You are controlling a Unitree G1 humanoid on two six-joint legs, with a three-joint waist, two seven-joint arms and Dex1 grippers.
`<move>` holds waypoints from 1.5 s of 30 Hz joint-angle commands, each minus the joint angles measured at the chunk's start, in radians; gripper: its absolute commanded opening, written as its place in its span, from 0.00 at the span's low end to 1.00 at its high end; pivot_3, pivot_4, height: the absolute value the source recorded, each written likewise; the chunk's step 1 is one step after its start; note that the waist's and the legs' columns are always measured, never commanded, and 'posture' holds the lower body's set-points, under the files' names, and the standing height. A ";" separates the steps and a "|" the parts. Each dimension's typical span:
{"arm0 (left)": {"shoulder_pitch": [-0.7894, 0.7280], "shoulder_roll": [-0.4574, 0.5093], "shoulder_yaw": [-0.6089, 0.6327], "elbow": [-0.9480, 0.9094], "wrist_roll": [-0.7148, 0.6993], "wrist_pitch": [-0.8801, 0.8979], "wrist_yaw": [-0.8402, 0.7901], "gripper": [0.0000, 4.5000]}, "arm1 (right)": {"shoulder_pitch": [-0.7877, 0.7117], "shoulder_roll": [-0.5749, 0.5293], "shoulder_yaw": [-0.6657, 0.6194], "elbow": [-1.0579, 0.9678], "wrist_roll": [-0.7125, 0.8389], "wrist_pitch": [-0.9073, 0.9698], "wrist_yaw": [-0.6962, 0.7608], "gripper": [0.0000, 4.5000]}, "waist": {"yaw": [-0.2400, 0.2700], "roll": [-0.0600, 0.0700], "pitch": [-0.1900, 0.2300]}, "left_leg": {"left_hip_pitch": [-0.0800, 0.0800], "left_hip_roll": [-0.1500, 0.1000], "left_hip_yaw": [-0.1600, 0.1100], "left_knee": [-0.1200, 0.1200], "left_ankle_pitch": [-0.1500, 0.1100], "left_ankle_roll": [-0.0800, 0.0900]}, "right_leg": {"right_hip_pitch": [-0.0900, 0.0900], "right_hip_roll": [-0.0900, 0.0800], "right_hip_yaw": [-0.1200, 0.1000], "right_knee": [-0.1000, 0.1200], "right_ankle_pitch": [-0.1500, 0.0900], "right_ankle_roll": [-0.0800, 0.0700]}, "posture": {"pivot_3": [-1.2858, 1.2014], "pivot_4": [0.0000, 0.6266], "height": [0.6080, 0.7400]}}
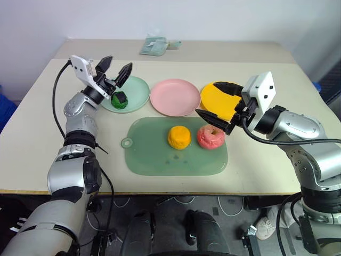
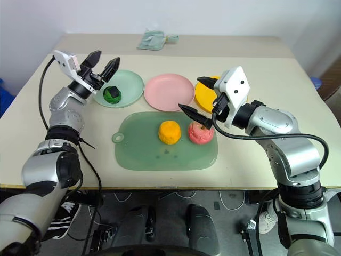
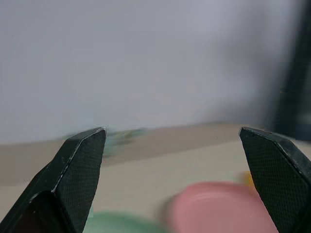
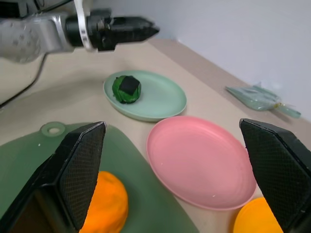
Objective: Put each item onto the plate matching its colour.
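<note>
Apple sits on the mat beside the orange; you have the right gripper spread wide and empty high up near it. Drop those fingers squarely either side of the apple before closing, then carry it to the pink plate. Farther off, the green lump lies on the green plate, with the left gripper open and empty above it.

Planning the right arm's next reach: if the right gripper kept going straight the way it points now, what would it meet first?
Can't be told for certain. The round pink plastic plate lies ahead between the open fingers of the right gripper, but depth is unclear, so whether it would meet the plate or pass over it stays open.
</note>
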 commanded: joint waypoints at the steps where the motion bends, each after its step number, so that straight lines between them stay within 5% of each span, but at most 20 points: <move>1: 0.076 0.011 -0.073 -0.179 -0.054 0.196 -0.184 0.99 | 0.001 -0.012 -0.015 -0.032 -0.004 -0.020 0.013 1.00 | -0.005 0.000 0.000 | 0.000 0.000 0.000 0.000 0.000 0.000 | 0.000 0.000 0.000 0.000 0.000 0.000 | 0.52 0.24 1.00; 7: 0.210 0.048 -0.184 -0.355 -0.022 0.310 -0.280 0.99 | 0.010 -0.008 -0.015 -0.047 0.015 0.011 0.009 1.00 | -0.013 0.000 0.000 | 0.001 0.001 -0.001 0.000 0.000 0.000 | 0.000 0.001 0.000 0.001 0.000 0.000 | 0.52 0.24 1.00; 23: 0.248 0.077 -0.183 -0.539 -0.079 0.516 -0.258 0.99 | 0.015 -0.005 0.054 -0.081 0.014 0.066 0.014 1.00 | 0.001 0.000 0.000 | 0.000 0.001 -0.001 0.000 0.000 0.000 | 0.000 0.001 0.000 0.000 -0.001 -0.001 | 0.52 0.24 1.00; 36: 0.408 0.294 -0.156 -0.623 -0.069 0.430 -0.393 0.99 | -0.157 0.165 0.379 0.048 -0.153 0.137 -0.037 1.00 | -0.019 0.001 0.000 | 0.000 0.001 -0.001 0.000 0.000 0.000 | -0.001 0.000 0.000 0.001 -0.003 -0.005 | 0.52 0.24 1.00; 45: 0.515 0.327 -0.109 -0.684 -0.095 0.400 -0.380 0.99 | -0.217 0.145 0.485 0.170 -0.255 0.217 0.012 1.00 | -0.024 0.001 0.000 | 0.000 0.001 -0.001 0.000 0.000 0.000 | -0.001 0.000 0.000 0.002 -0.003 -0.005 | 0.52 0.24 1.00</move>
